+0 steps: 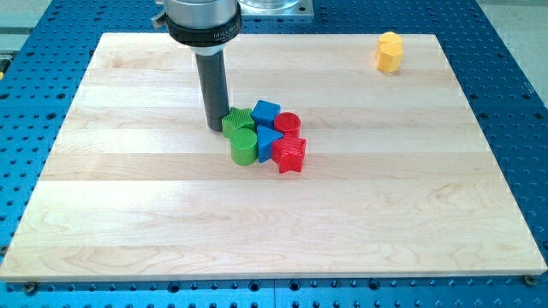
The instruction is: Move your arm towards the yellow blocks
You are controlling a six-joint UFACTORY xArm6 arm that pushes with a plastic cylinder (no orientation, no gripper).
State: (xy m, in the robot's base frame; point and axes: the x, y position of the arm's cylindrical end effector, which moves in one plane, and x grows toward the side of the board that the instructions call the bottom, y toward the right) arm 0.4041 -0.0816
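Observation:
One yellow block (389, 52), roughly hexagonal, stands near the top right corner of the wooden board (128, 214); a second yellow block is right behind it. My tip (215, 127) is at the left edge of a cluster near the board's middle, touching or almost touching a green star-like block (237, 120). The cluster also holds a green cylinder (244, 147), a blue cube (265, 112), a blue triangular block (269, 140), a red cylinder (288, 123) and a red star block (290, 154). The yellow blocks are far to the right and above my tip.
The board lies on a blue perforated table (514, 103). The arm's wide dark collar (202, 21) hangs over the board's top edge above the rod.

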